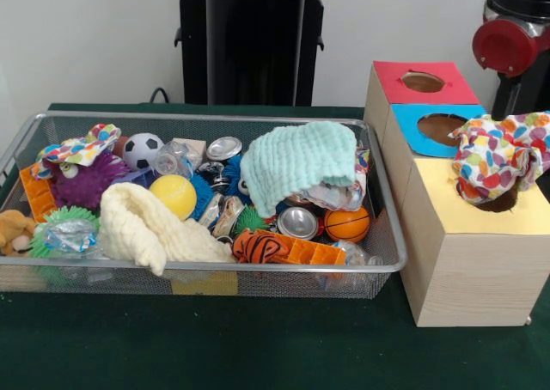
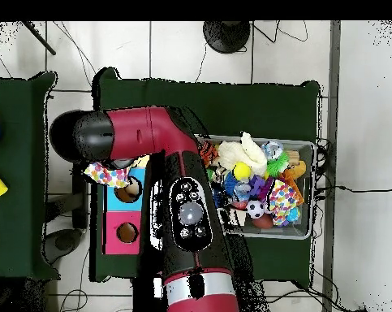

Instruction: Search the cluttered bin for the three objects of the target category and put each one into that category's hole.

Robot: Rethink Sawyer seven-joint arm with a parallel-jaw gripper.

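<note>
The red and black arm (image 2: 178, 211) reaches from the base at the overhead view's bottom edge up and across, then bends at a rounded black elbow (image 2: 73, 136) toward the boxes' side. In the front view only a red joint (image 1: 505, 45) and black links show at the top right corner. The gripper (image 1: 534, 154) shows above a polka-dot cloth (image 1: 497, 156) bunched over the yellow box's hole; a black finger can be made out.

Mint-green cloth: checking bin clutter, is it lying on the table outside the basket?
No, the mint-green cloth sits atop the clutter inside the basket.
</note>
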